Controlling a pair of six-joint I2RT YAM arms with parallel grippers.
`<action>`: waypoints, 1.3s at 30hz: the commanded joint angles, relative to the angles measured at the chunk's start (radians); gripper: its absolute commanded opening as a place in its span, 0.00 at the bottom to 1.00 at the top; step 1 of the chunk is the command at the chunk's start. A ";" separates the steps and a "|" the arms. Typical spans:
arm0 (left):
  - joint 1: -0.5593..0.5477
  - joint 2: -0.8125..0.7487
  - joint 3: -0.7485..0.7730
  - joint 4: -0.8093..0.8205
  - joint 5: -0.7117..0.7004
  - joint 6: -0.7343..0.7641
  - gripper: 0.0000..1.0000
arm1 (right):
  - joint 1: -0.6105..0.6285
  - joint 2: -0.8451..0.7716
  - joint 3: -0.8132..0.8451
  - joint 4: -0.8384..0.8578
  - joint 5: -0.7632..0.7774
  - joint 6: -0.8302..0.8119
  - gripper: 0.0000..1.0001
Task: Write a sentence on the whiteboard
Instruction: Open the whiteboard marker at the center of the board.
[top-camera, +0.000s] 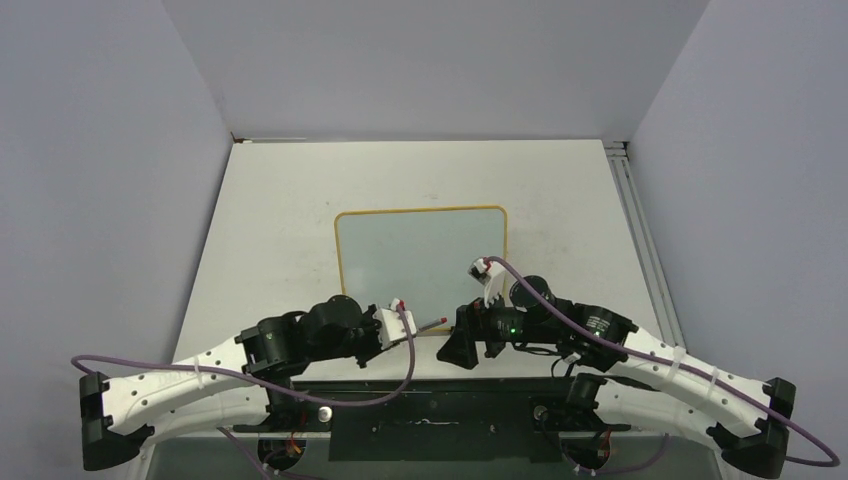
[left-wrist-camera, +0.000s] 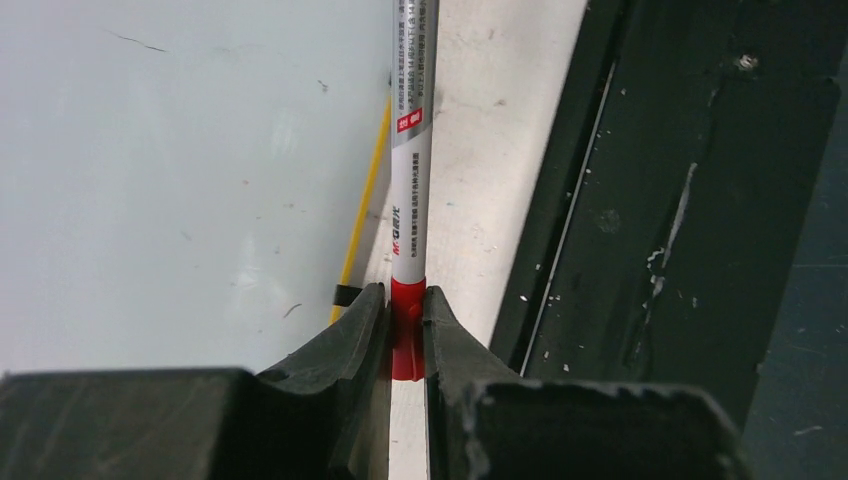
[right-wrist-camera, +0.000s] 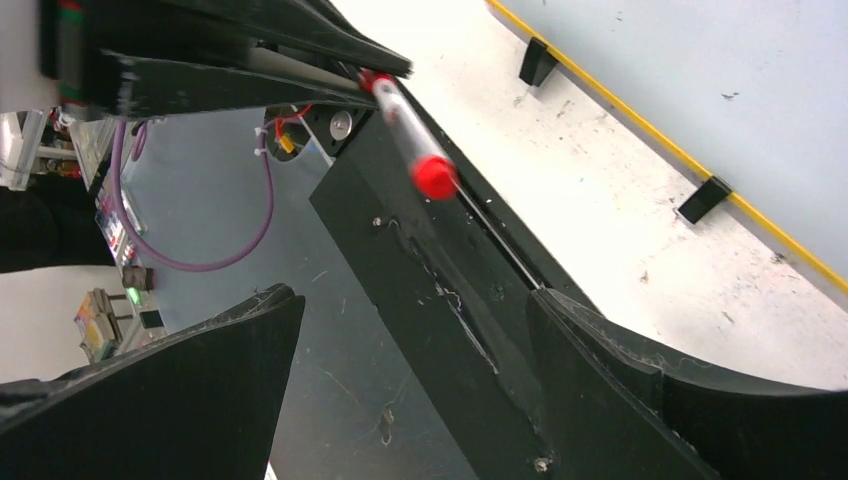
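Observation:
The whiteboard (top-camera: 420, 255) lies flat mid-table, pale with a yellow frame. I see no red letters of the sentence on it. My left gripper (top-camera: 400, 324) is shut on the red rear end of a white marker (left-wrist-camera: 412, 180), which sticks out to the right along the board's near edge. The left wrist view shows the jaws (left-wrist-camera: 407, 310) pinching that end, with the board (left-wrist-camera: 170, 170) to the left. My right gripper (top-camera: 463, 342) is open and empty, facing the marker's red tip end (right-wrist-camera: 434, 177) with a gap between them. The board also shows in the right wrist view (right-wrist-camera: 740, 80).
The black base plate (top-camera: 430, 410) runs along the near table edge, under both grippers. The board's two black feet (right-wrist-camera: 705, 198) stand on the white tabletop (top-camera: 280, 230). A metal rail (top-camera: 640, 240) lines the table's right side. Purple cables (top-camera: 200, 372) trail from both arms.

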 joint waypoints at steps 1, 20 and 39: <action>0.048 0.058 0.059 0.034 0.171 -0.024 0.00 | 0.088 0.002 -0.008 0.144 0.134 0.037 0.83; 0.069 0.098 0.059 0.040 0.280 -0.026 0.00 | 0.169 0.075 -0.108 0.376 0.210 0.071 0.58; 0.069 0.105 0.057 0.043 0.306 -0.024 0.00 | 0.063 0.056 -0.224 0.521 0.005 0.143 0.29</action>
